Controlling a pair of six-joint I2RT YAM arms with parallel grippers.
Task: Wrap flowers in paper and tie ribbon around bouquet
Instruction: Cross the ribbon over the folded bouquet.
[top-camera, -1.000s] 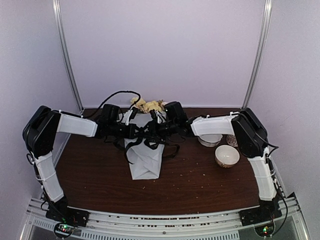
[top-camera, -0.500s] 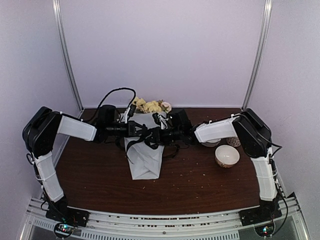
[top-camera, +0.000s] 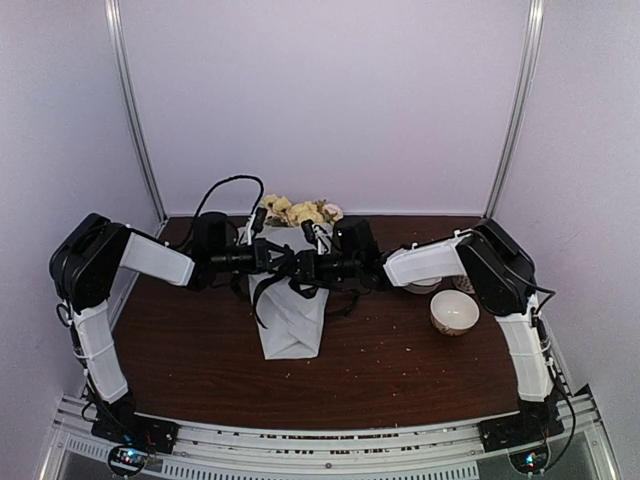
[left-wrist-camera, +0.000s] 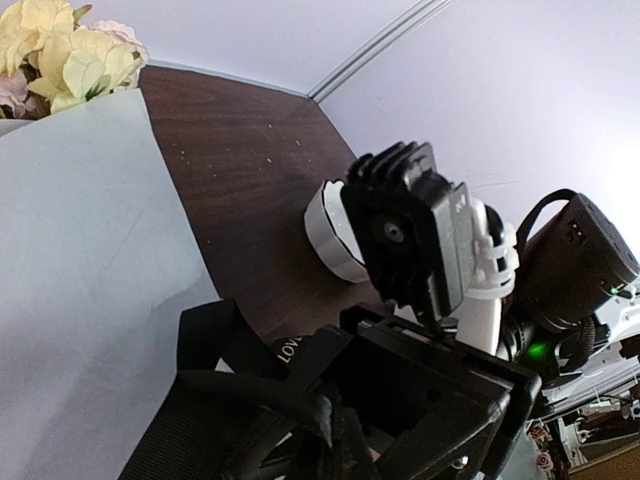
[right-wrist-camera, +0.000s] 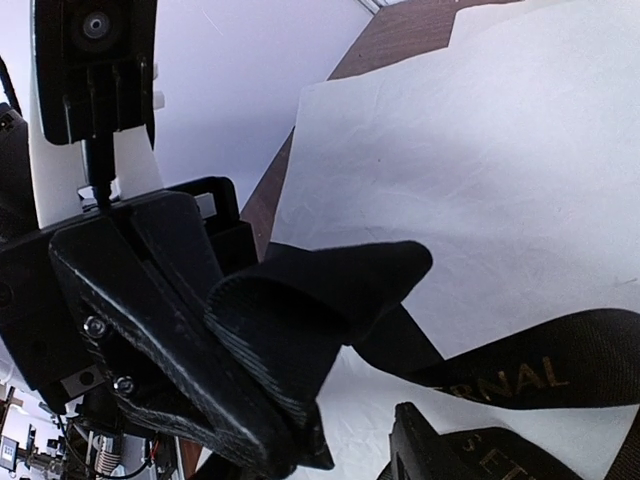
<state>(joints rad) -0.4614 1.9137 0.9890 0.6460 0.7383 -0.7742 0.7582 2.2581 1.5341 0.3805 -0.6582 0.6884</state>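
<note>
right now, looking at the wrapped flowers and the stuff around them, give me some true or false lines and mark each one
1. The flowers poke out of the far end of the paper. True.
2. The ribbon is bright red. False: it is black with faint light lettering.
3. The left pincer and the right pincer meet above the paper. True.
4. The bowl stands on the left arm's side of the paper. False: it stands on the right arm's side, clear of the paper.
</note>
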